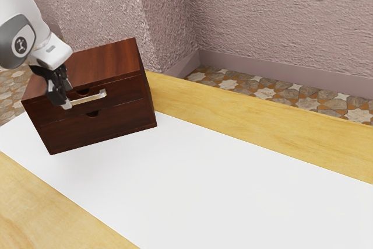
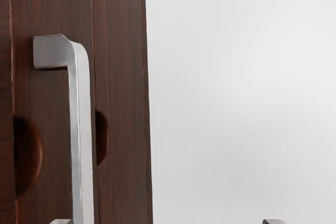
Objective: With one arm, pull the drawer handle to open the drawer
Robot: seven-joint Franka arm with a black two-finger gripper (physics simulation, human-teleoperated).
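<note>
Exterior view: gripper (image 1: 61,98) at one end of the silver handle (image 1: 88,96) on the upper drawer (image 1: 125,86), at the exterior view's left; its 2 fingers (image 1: 58,90) stand wide apart, holding nothing; best to close squarely across it, then pull straight out.

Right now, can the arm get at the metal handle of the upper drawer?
Probably yes. The open fingers hang at one end of the handle on the upper drawer, and nothing stands between them and it.
</note>
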